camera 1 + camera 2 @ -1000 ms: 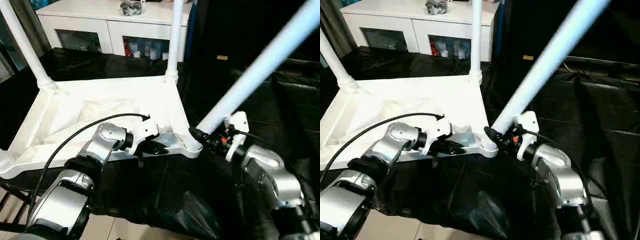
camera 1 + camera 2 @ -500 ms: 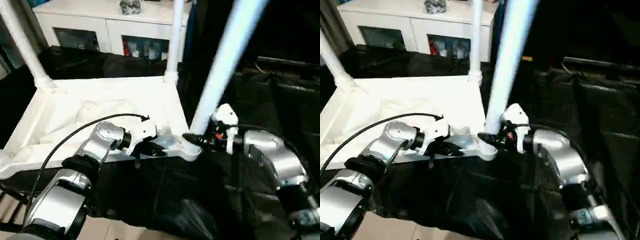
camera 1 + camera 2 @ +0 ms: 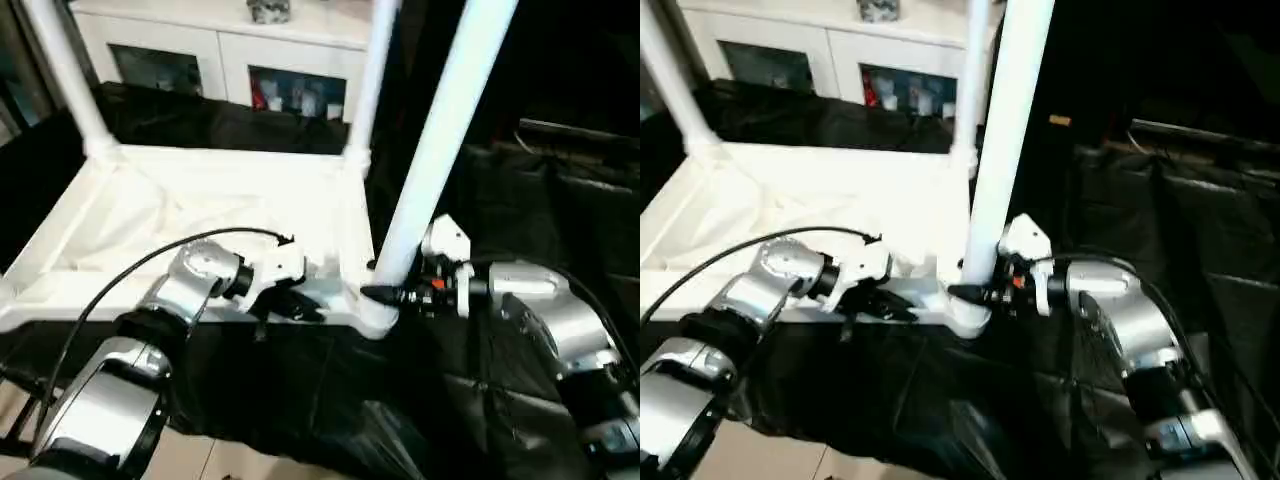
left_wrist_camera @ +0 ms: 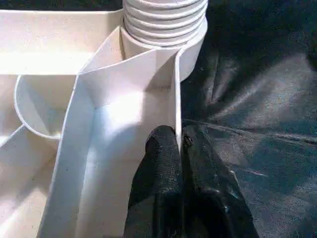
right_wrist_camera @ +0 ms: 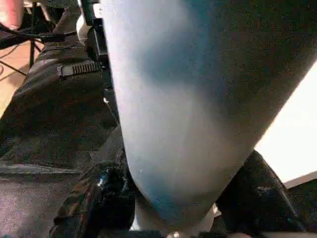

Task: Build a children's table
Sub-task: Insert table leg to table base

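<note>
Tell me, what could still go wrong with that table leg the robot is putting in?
The right gripper holds the leg only near its foot, so the long top could sway and tip it in the corner socket. The left gripper pinches just the thin rim of the tabletop; if it slips, the top may slide on the black sheet. The leg also leans slightly, so it might jam rather than seat fully.

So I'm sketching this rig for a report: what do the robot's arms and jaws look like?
Both forearms are rounded silver-grey shells with black joints. Each wrist carries a white housing, and each gripper has two black fingers. The left arm has a thin black cable looping over it to the left gripper. The right arm shows small red-orange parts just behind the right gripper.
</note>
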Controlling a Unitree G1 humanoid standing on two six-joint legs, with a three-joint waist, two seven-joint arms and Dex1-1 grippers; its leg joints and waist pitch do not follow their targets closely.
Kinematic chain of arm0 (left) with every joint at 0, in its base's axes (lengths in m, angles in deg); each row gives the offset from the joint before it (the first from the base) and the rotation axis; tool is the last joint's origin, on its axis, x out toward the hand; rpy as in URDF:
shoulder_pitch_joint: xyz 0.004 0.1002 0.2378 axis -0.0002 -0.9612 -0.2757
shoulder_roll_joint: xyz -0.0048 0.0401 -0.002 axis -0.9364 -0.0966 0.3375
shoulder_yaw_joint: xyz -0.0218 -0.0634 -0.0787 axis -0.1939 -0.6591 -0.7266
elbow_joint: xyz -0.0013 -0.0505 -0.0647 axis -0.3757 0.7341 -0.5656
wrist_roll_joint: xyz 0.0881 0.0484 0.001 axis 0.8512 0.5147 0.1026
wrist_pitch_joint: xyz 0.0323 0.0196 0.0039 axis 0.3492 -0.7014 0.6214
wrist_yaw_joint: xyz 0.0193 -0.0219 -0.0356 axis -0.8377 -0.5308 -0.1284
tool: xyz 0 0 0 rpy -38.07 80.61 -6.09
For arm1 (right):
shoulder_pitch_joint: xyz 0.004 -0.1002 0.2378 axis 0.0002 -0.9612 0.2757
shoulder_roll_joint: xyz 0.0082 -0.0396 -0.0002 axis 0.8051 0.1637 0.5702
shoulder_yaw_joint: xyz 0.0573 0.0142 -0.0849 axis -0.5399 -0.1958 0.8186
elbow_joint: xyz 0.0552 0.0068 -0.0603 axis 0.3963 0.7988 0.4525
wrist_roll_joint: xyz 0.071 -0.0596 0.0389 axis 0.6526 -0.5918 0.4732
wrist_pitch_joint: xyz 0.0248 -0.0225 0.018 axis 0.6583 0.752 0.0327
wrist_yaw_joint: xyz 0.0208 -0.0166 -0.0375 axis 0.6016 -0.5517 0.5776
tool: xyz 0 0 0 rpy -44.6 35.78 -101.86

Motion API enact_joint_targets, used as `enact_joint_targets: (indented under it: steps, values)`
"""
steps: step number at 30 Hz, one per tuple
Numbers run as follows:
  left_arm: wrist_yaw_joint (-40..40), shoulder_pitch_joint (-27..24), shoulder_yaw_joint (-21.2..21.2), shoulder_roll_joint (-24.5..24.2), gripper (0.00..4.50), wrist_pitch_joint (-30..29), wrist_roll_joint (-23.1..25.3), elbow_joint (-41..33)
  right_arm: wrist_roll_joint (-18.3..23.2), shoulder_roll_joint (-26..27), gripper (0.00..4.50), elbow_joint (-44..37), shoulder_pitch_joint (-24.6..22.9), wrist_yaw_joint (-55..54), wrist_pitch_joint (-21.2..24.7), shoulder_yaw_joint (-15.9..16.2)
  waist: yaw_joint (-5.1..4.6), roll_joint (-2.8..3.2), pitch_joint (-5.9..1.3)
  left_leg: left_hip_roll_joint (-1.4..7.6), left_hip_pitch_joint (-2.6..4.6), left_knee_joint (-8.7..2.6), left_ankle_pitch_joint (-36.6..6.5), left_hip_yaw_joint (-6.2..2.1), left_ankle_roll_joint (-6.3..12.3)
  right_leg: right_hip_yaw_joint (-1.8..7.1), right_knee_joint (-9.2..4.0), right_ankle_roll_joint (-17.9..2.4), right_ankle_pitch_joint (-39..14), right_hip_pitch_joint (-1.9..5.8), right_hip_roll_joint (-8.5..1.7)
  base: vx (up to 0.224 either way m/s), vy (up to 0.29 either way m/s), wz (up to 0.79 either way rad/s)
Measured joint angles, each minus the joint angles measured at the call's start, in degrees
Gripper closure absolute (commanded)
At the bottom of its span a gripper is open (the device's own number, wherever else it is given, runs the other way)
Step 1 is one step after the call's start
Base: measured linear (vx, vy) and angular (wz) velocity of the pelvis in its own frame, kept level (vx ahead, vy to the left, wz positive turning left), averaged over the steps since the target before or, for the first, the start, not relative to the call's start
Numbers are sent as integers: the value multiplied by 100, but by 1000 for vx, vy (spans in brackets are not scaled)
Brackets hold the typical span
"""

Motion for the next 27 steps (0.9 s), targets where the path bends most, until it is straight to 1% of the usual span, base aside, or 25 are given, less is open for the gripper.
enact_joint_targets:
  steps: [4, 5, 8, 11, 12, 14, 16, 18, 20, 22, 24, 27]
  values:
    - [-180, 1, -21, 52, 450, -226, 6, 0, -20, 223, 264, 82, -127, -382, -221, -84, -21, -5, -3, 0, 8, 0, 0, 0, 0, 1, 1, 24, -14, 16, 0, 0, 0, 0]
    - [-308, 1, -62, 61, 450, -330, 7, 0, -39, 361, 264, 199, -111, -609, -291, -146, -23, -6, -4, 0, 9, 0, 0, -1, 0, 0, 0, 29, -18, 16, 0, 0, 0, 0]
    - [-823, 10, -186, 191, 450, -681, 26, -1, -128, 793, 264, 578, 22, -1448, -371, -376, -83, -7, 0, -1, 7, 5, 1, -4, 1, -2, -8, 31, -18, 4, -1, -34, 4, -5]
    - [-1226, 32, -236, 358, 450, -1032, 59, -76, -150, 1100, 264, 953, 219, -2168, -354, -550, -173, -6, 1, -2, 4, 6, 1, -26, 1, -22, -55, 31, -18, 4, 0, -17, 3, -3]
    - [-1423, 33, -260, 432, 450, -1243, 67, -155, -170, 1278, 264, 1136, 355, -2509, -313, -645, -206, -1, 2, -4, 2, 6, 1, -26, 1, -22, -69, 30, -18, 5, 0, 0, 0, 0]
    - [-1677, 32, -286, 521, 450, -1499, 103, -276, -213, 1423, 264, 1335, 513, -2868, -251, -741, -250, -6, 0, -6, -3, 8, 1, -26, 2, -21, -78, 27, -16, 1, 0, 0, 0, 0]
    - [-2092, -100, -348, 689, 450, -1939, 200, -629, -270, 1622, 264, 1737, 816, -3370, -250, -791, -326, -7, -4, -8, 3, 24, 1, -24, 2, -17, -77, -3, 4, 3, 0, 0, 0, 0]
    - [-2568, -201, -383, 920, 450, -2326, 333, -953, -332, 1759, 264, 2104, 1049, -3818, -257, -873, -362, -17, -16, -8, 8, 25, -1, -24, -1, -16, -78, -10, 8, 1, 0, 0, 0, 0]
    - [-2878, -202, -380, 1103, 450, -2491, 397, -1009, -399, 1868, 264, 2318, 1193, -4095, -270, -922, -373, -32, -32, -8, 8, 21, -8, -24, -11, -17, -78, -28, 20, 0, 1, 0, 0, 0]
    - [-3134, -203, -365, 1247, 450, -2503, 482, -1005, -490, 1946, 264, 2413, 1261, -4368, -271, -984, -362, -33, -54, -8, 10, 7, -12, -27, -17, -18, -76, -42, 31, 0, 5, 0, 0, 0]
    - [-3254, -201, -358, 1300, 450, -2497, 507, -975, -521, 1991, 264, 2422, 1264, -4531, -271, -991, -341, -27, -71, -6, 16, -7, -12, -30, -17, -20, -75, -41, 31, 0, 10, 0, 0, 0]
    - [-3324, -216, -347, 1303, 450, -2544, 507, -1002, -568, 2078, 264, 2459, 1276, -4674, -287, -1009, -341, -28, -82, -3, 19, -12, -12, -32, -18, -21, -75, -32, 25, -1, 16, 0, 0, 0]
